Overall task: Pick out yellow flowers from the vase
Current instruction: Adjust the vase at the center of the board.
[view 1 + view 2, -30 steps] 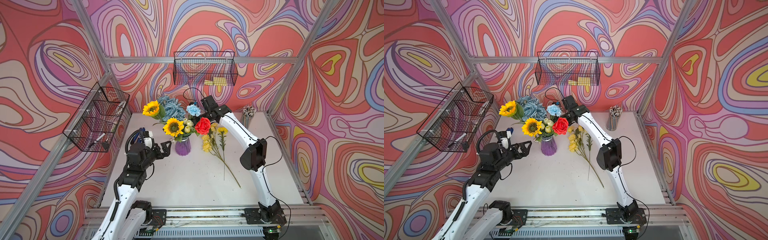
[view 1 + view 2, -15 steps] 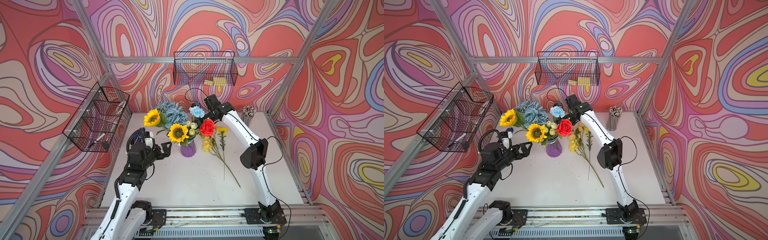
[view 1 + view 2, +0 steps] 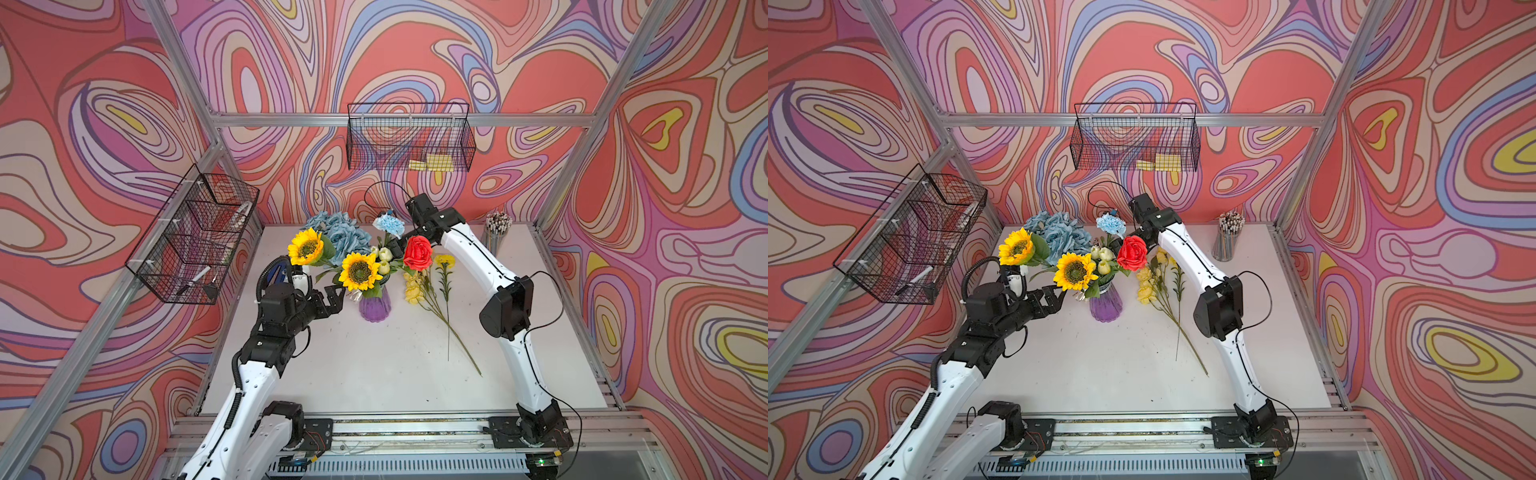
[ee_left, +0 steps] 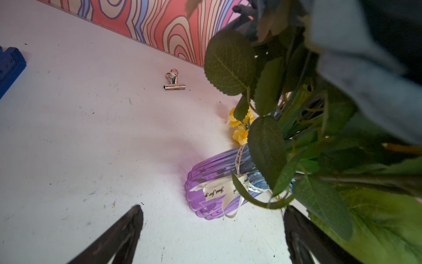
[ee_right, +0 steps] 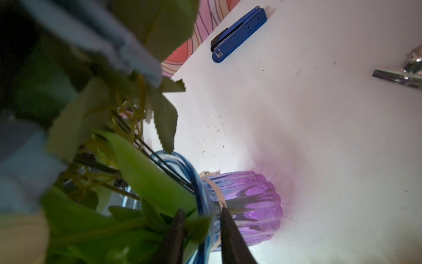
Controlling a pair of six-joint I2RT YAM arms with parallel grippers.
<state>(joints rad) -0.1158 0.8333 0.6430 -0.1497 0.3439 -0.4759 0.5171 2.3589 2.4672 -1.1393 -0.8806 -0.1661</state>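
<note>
The purple vase (image 3: 375,305) (image 3: 1106,305) (image 4: 212,189) (image 5: 251,205) stands mid-table and holds two sunflowers (image 3: 359,271) (image 3: 306,247) among other blooms. To its right, a spray of yellow roses (image 3: 412,289) (image 3: 1145,286) and a yellow carnation (image 3: 444,260) lie flat on the table. My left gripper (image 3: 338,297) (image 4: 212,208) is open just left of the vase, low by a sunflower leaf. My right gripper (image 5: 202,210) reaches into the bouquet from behind. Its jaws stand apart astride the vase's rim and a leaf. In both top views the flowers hide its fingers.
The vase also holds a red rose (image 3: 417,252), blue hydrangea (image 3: 340,232), blue carnation (image 3: 388,224) and cream buds (image 3: 384,257). A pencil cup (image 3: 496,232) stands back right. A blue stapler (image 5: 237,34) and a metal clip (image 4: 174,81) lie behind the vase. Wire baskets (image 3: 409,137) (image 3: 195,237) hang on the walls.
The vase and bouquet have slid a little to the right and nearer. The right gripper's jaws, shut before, have come apart. The left arm has barely moved.
</note>
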